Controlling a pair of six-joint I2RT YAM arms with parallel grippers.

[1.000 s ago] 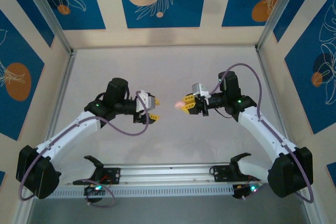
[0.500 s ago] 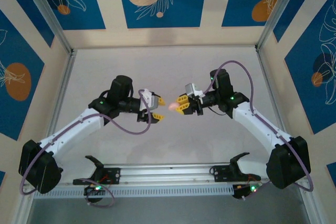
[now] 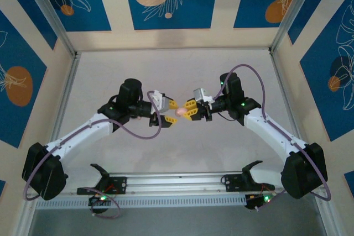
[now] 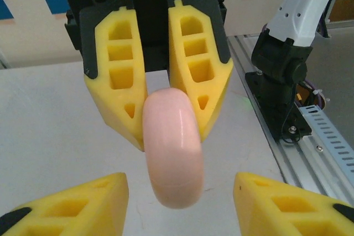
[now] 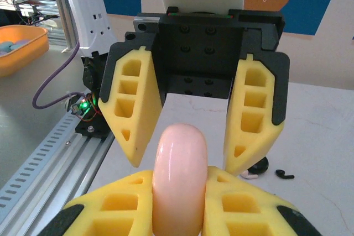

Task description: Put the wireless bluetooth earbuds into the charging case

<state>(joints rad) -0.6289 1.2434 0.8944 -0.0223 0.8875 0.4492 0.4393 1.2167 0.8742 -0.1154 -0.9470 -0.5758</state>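
Note:
The pink charging case (image 3: 180, 112) hangs closed above the table's middle, with my right gripper (image 3: 189, 111) shut on it. In the right wrist view the case (image 5: 180, 175) is pinched between that gripper's (image 5: 178, 192) yellow fingers. My left gripper (image 3: 170, 112) faces it, open, its fingers straddling the case's free end (image 4: 172, 147) with gaps on both sides. In the left wrist view, the left gripper (image 4: 180, 203) touches nothing. One tiny black earbud (image 5: 284, 174) lies on the table below, next to a round black disc (image 5: 260, 165).
A small pale piece (image 5: 249, 174) lies by the disc. The aluminium rail (image 4: 315, 136) and the right arm's base (image 4: 279, 75) run along the near edge. An orange tray (image 5: 16, 45) sits off the table to the side.
Both arms have swung toward each other at the table's middle. The right gripper brought the pink case between the left gripper's fingers, and the left jaws have narrowed a little.

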